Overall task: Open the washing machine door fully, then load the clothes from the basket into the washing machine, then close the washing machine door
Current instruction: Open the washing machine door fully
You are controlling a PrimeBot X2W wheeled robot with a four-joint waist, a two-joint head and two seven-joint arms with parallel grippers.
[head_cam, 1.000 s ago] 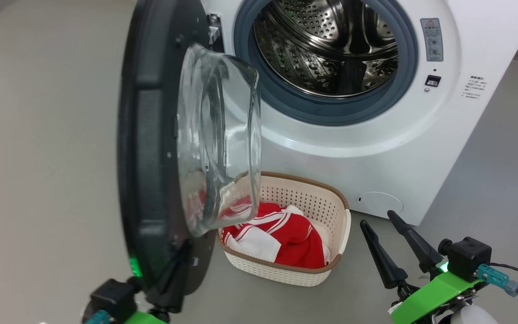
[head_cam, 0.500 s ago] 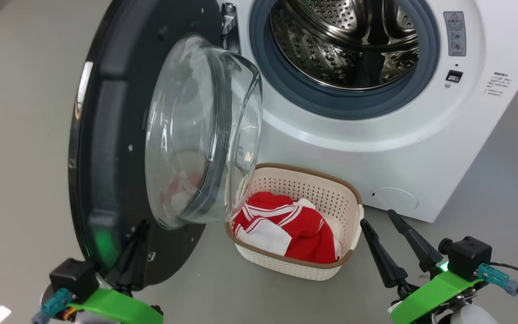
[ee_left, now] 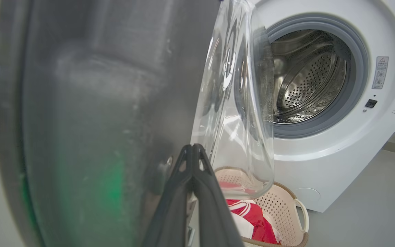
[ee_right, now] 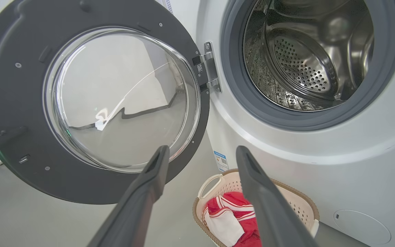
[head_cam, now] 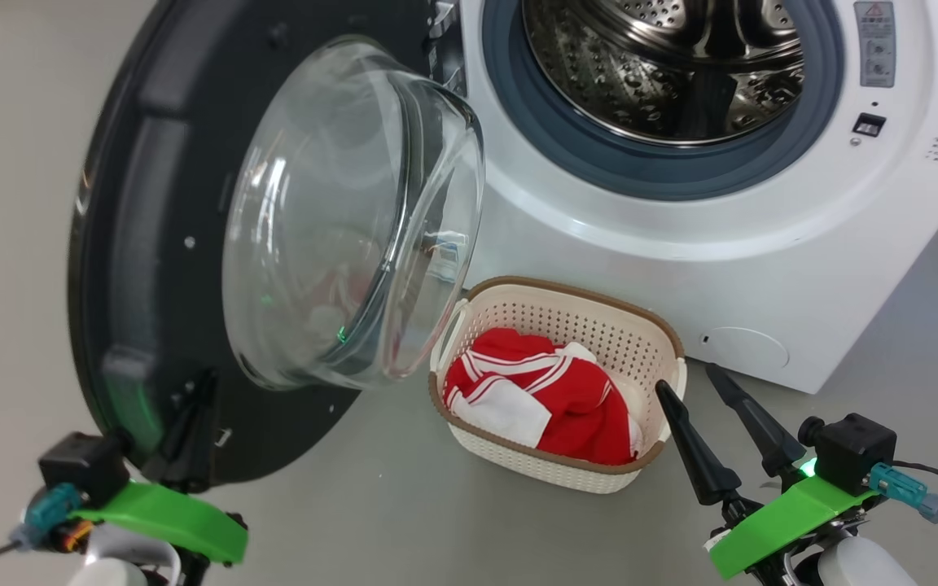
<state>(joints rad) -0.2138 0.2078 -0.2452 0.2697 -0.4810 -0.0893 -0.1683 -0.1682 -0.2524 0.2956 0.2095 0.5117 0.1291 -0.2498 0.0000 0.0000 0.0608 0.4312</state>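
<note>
Clothes in the basket; left gripper pressed together against the door; right gripper spread

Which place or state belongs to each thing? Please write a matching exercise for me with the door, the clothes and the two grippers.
Things:
1. washing machine door
2. clothes
3. left gripper
4. right gripper

Places or states:
a. lying in the basket
b. standing open
c. fingers spread apart
d. fingers shut together

Pairs: 1-b, 2-a, 3-d, 4-c
</note>
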